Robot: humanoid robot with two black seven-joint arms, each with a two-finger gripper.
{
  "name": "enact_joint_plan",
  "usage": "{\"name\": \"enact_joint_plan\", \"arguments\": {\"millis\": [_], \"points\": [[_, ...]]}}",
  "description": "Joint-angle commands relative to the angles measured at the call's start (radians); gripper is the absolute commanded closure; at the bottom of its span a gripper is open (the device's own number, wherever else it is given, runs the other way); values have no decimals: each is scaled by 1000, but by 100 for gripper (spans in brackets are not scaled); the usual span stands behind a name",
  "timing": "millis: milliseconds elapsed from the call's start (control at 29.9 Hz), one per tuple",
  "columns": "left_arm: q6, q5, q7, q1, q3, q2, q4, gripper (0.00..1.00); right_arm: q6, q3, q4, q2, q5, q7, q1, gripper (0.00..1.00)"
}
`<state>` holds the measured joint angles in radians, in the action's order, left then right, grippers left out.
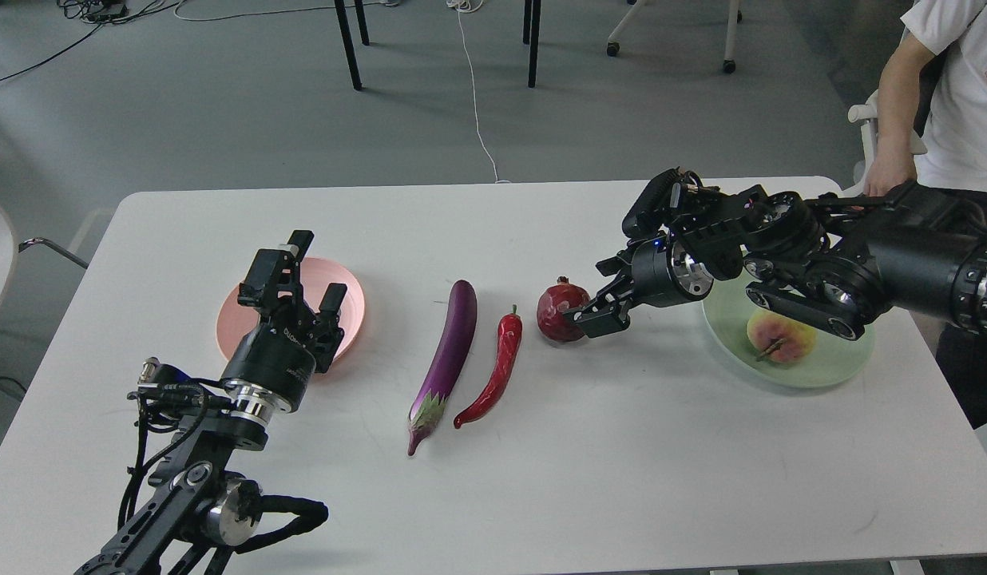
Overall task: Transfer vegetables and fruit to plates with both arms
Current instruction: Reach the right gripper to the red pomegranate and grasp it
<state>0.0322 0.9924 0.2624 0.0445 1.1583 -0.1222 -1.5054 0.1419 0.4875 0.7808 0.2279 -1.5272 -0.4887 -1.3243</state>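
On the white desk (pixel 621 447) the dark red faceted pomegranate with its small crown (pixel 559 310) sits between the slim curved red chili pepper (pixel 497 367) and the pale mint green round plate (pixel 837 363), which already carries the round yellow-green, pink-blushed fruit with a brown stem (pixel 781 337). The right black two-finger hand (pixel 599 307) reaches in sideways with its fingers at the pomegranate's right flank; they are open, not clamping the fruit. The pomegranate looks hard, fairly heavy and round, so it would likely roll; a grip across its widest girth, below the crown, seems safest. The long glossy purple eggplant with a green-purple calyx (pixel 447 351) lies just left of the chili, both smooth and probably slippery, best pinched across mid-length. The left black two-finger hand (pixel 300 281) hangs over the salmon pink round plate (pixel 351 297), fingers spread and holding nothing.
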Motion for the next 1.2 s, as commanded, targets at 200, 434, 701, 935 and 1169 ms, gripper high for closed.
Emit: {"name": "enact_joint_plan", "arguments": {"millis": [200, 434, 701, 935, 1169], "points": [[0, 0, 0, 0, 3, -1, 1, 2, -7, 13, -58, -56, 7, 0, 33, 4], [0, 0, 0, 0, 4, 1, -1, 2, -47, 11, -92, -88, 22, 0, 40, 4], [0, 0, 0, 0, 8, -1, -1, 2, -51, 19, -104, -97, 22, 0, 40, 5], [0, 0, 0, 0, 8, -2, -1, 2, -51, 72, -120, -96, 22, 0, 40, 29], [-2, 0, 0, 0, 8, -4, -1, 2, -56, 72, -110, -91, 22, 0, 39, 71]]}}
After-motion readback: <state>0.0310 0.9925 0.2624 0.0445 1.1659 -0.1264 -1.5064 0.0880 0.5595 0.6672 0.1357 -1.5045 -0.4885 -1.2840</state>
